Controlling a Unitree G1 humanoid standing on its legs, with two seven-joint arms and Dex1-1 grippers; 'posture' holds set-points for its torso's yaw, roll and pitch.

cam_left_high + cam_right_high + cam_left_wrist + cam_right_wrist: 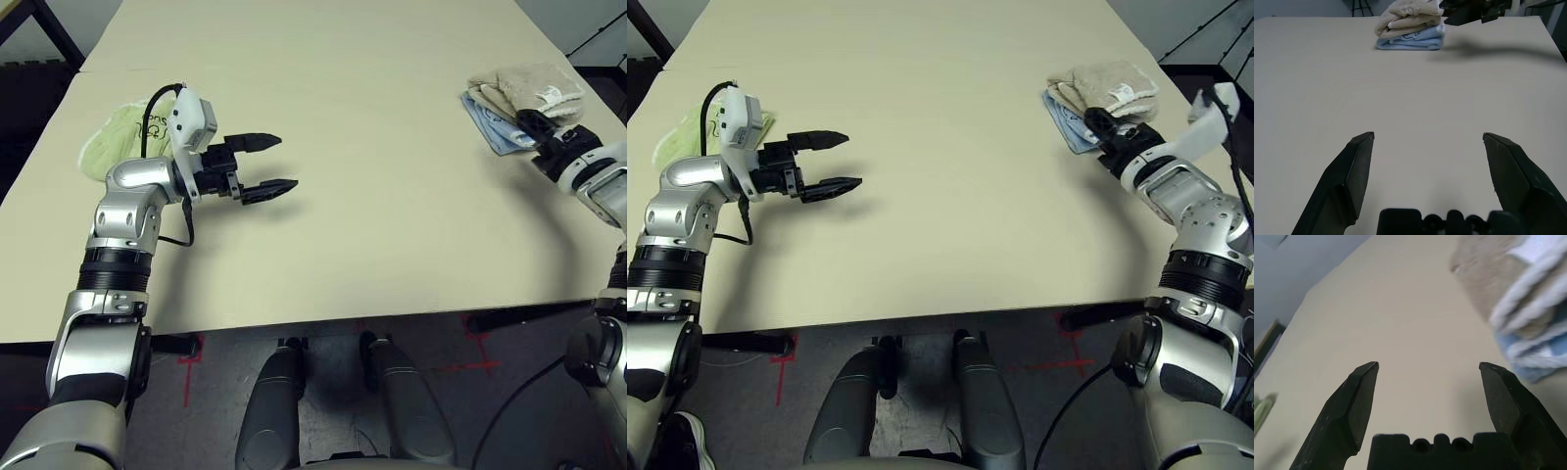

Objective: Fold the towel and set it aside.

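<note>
Left eye view shows our left gripper (269,164) nearest to us, above the left part of the table (372,186), its two black fingers spread wide and nothing between them. It points level across the surface and touches no cloth, so we judge it has no work at this moment. Just behind that arm, near the left edge, lies one light green towel (116,139), crumpled and not folded.

Farther away, near the far right corner, we count a stack of two: the beige towel (1107,81) lies folded on top of one light blue towel (1070,125). This stack looks like the set-aside place, so we judge the task almost finished. Our right gripper (1427,369) is just beside the stack on its near side, jaws wide and holding nothing, as the right wrist view shows; it seems the beige towel is already released there.

In total we count three towels and two grippers.
</note>
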